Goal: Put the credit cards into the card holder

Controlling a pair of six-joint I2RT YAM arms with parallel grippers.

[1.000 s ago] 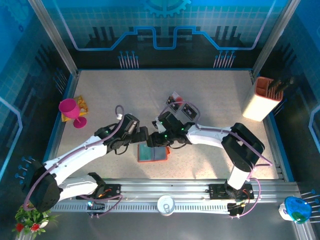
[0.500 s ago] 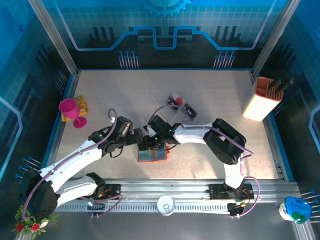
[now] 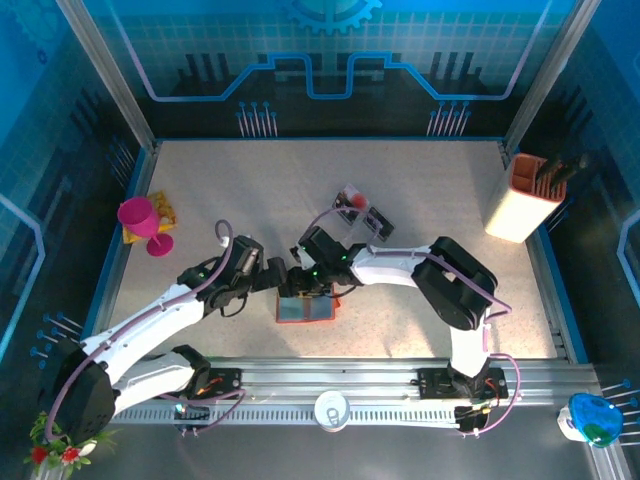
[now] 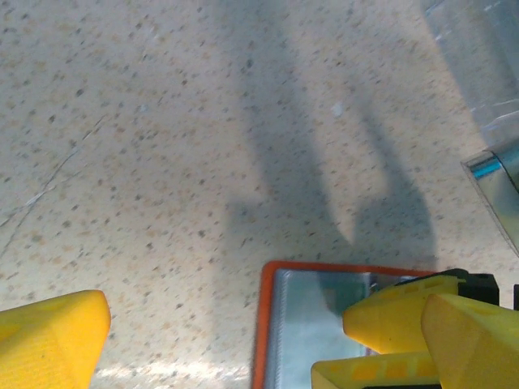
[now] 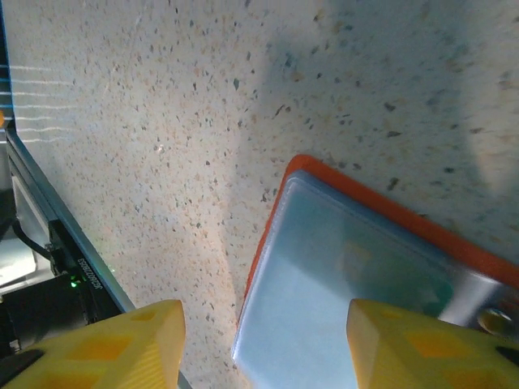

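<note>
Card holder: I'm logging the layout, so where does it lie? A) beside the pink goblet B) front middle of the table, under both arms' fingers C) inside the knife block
B: the card holder lies on the table at the front middle, with the left fingers and right fingers over it.

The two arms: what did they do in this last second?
The right arm's fingers swung left and nearer, over the card holder, open. The left arm's fingers drew back slightly left. Nothing was grasped. The holder and the cards behind it stayed put.
</note>
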